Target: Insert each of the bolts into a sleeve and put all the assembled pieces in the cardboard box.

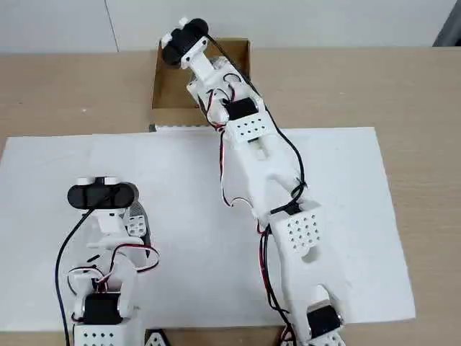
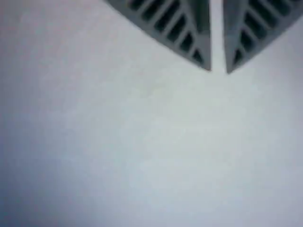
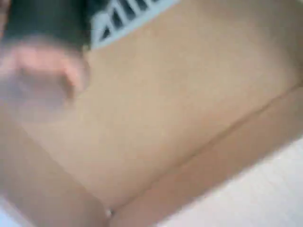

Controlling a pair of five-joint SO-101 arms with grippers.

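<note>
The cardboard box [image 1: 167, 94] stands at the far edge of the table, past the white paper. My right arm stretches over it, and its gripper [image 1: 178, 52] hangs inside the box. In the right wrist view a blurred pink and black piece [image 3: 45, 66], sleeve with bolt, sits against a grey finger [image 3: 125, 16] above the box floor [image 3: 189, 94], seemingly held. My left gripper [image 1: 139, 222] rests low over the paper at the near left. Its fingers [image 2: 189, 38] are almost touching, with nothing between them.
A large white paper sheet [image 1: 180, 187] covers the middle of the wooden table [image 1: 403, 86]. The right arm's links and cables lie diagonally across the sheet from the near edge to the box.
</note>
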